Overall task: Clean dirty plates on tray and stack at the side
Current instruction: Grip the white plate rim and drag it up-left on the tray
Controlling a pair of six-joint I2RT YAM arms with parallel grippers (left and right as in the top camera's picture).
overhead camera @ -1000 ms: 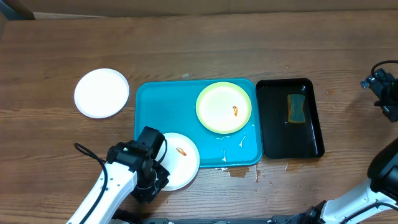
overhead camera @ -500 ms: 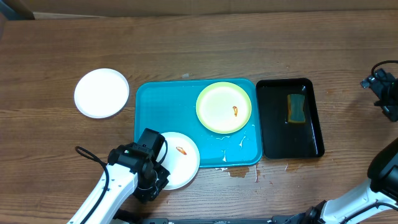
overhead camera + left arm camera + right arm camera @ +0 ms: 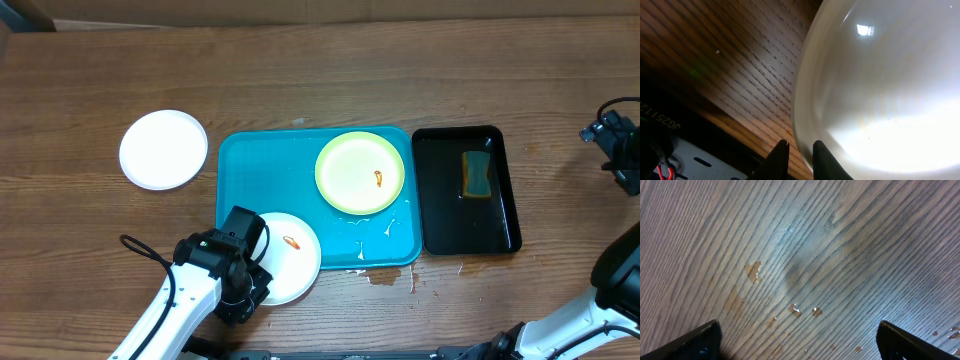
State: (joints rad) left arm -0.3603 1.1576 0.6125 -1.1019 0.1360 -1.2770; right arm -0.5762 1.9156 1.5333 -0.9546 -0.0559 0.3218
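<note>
The left claw (image 3: 797, 152) is closing narrow on the rim of a white plate (image 3: 295, 262); through the left wrist camera we are seeing the plate's edge running down between the two fingers (image 3: 781, 159), with hardly any gap on either side. From overhead we are finding that plate, marked with a small orange-red smear, lying over the front left corner of the turquoise tray (image 3: 265, 170), partly on the tray and partly hanging past its rim toward the left arm. A yellow-green plate (image 3: 360, 172) with its own smear is sitting flat in the tray's far right part. A second white plate (image 3: 164, 150) is resting on the table (image 3: 320, 70) to the left of the tray, apart from it, and we are making out no smear on it. The right claw (image 3: 797, 337) is hanging spread wide over bare wood dotted with droplets (image 3: 795, 310). Just right of the turquoise tray, a black tray (image 3: 440, 225) is holding a sponge (image 3: 476, 174).
</note>
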